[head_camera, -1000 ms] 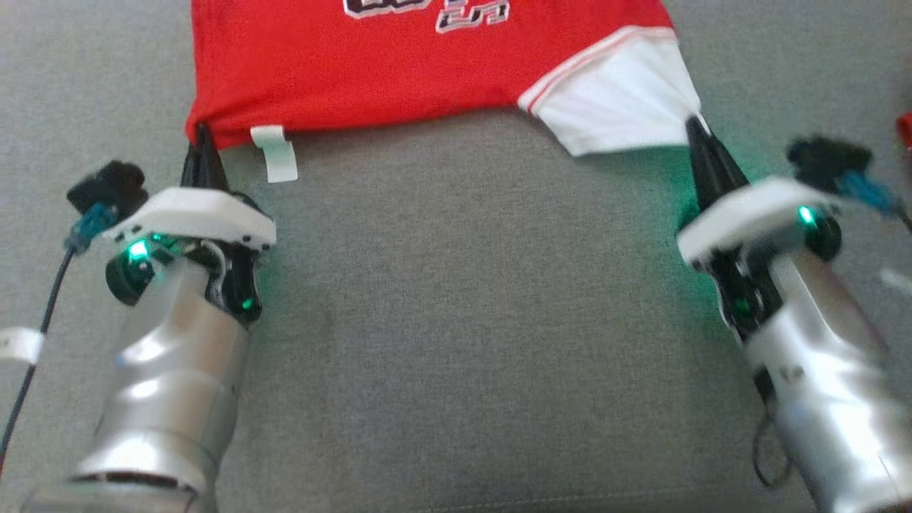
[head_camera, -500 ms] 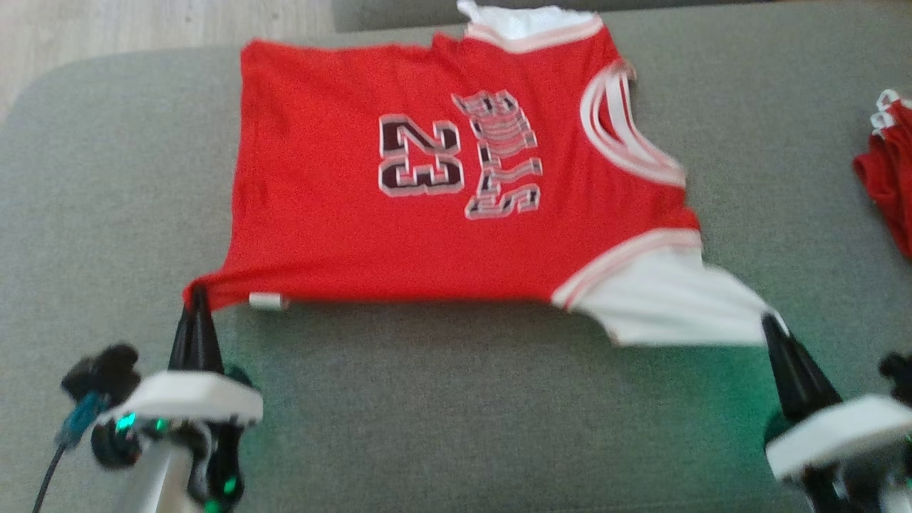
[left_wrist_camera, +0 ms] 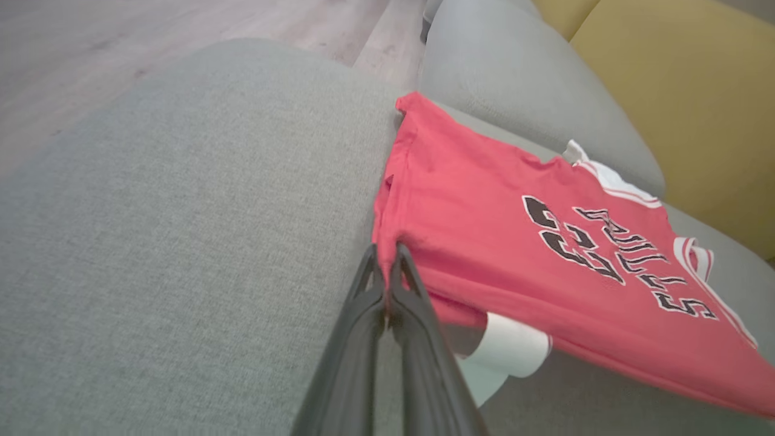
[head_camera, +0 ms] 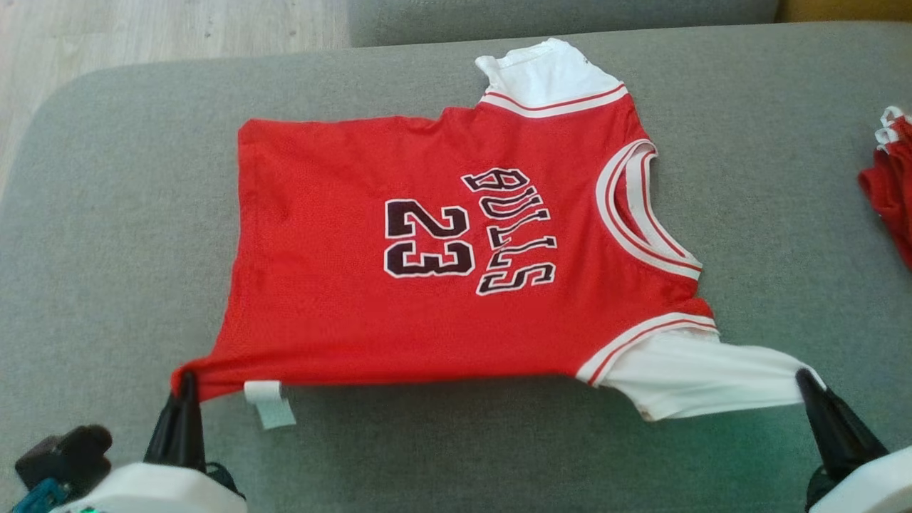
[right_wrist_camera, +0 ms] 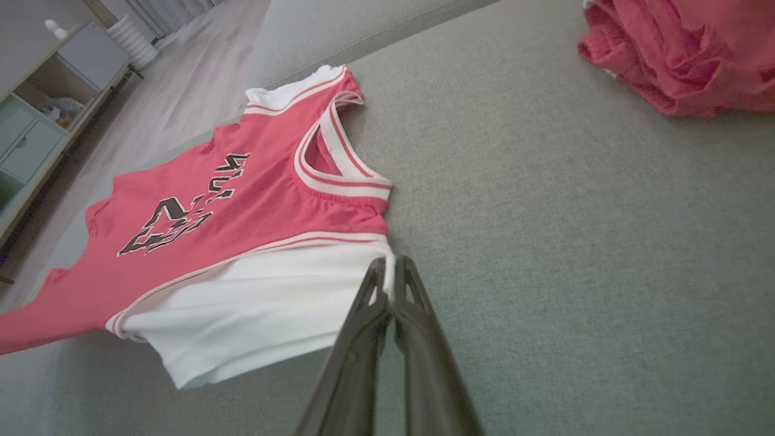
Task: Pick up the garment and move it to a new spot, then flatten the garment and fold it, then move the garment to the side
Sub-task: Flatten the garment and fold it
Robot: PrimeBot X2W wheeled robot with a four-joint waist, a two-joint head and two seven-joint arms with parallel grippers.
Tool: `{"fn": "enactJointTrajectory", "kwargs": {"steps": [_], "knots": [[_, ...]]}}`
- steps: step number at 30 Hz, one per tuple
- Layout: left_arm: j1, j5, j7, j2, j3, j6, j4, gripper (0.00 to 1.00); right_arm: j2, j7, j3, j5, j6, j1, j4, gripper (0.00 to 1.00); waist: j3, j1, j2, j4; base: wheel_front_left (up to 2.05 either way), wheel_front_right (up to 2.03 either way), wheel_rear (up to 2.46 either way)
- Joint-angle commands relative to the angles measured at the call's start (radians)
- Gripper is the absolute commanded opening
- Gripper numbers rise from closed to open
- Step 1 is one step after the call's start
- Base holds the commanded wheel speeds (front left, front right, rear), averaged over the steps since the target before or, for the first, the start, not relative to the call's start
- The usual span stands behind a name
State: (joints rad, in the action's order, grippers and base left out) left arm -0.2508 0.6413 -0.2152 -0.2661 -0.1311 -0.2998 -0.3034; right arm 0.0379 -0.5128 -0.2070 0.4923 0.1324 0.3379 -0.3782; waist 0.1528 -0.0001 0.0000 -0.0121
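Note:
The garment (head_camera: 335, 299) is a red basketball jersey with white sleeves and dark lettering, spread sideways on a grey cushion (head_camera: 456, 456), its near edge pulled taut and slightly raised. My left gripper (head_camera: 187, 376) is shut on the red hem corner at the lower left; the left wrist view shows my left gripper (left_wrist_camera: 386, 249) pinching that corner of the garment (left_wrist_camera: 545, 242). My right gripper (head_camera: 804, 375) is shut on the tip of the white sleeve at the lower right. In the right wrist view my right gripper (right_wrist_camera: 392, 261) grips the sleeve edge of the garment (right_wrist_camera: 254, 200).
A second red garment (head_camera: 890, 192) lies bunched at the cushion's right edge, and as a crumpled heap (right_wrist_camera: 684, 54) in the right wrist view. A white label (head_camera: 269, 403) hangs from the hem. Wooden floor (head_camera: 142, 28) lies beyond the cushion's far left. A yellow cushion (left_wrist_camera: 684, 91) stands behind.
The head camera has tilted up, so the whole jersey and the cushion's far edge have come into view. Both grippers keep their hold on the near corners.

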Motion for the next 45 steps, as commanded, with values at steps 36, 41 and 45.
{"fn": "enactJointTrajectory", "kwargs": {"steps": [36, 41, 45], "knots": [[0.568, 0.193, -0.136, -0.010, 0.000, 0.227, 0.517, 1.00, 0.169, 0.308, 0.326, 0.068, -0.002, -0.763, 0.633, 1.00, 0.142, 0.0001, 0.0000, 0.033, 0.00, 0.00, 0.00], [0.556, 0.059, 0.111, 0.012, -0.009, 0.211, 0.521, 1.00, 0.204, 0.528, 0.361, 0.007, -0.002, -0.752, 0.614, 1.00, 0.134, 0.0001, 0.0000, 0.038, 0.00, 0.00, 0.00], [0.541, -0.090, 0.309, 0.016, -0.041, 0.166, 0.479, 1.00, 0.212, 0.644, 0.343, -0.103, -0.002, -0.712, 0.560, 1.00, 0.120, 0.0001, 0.0000, 0.041, 0.00, 0.00, 0.00]]}}
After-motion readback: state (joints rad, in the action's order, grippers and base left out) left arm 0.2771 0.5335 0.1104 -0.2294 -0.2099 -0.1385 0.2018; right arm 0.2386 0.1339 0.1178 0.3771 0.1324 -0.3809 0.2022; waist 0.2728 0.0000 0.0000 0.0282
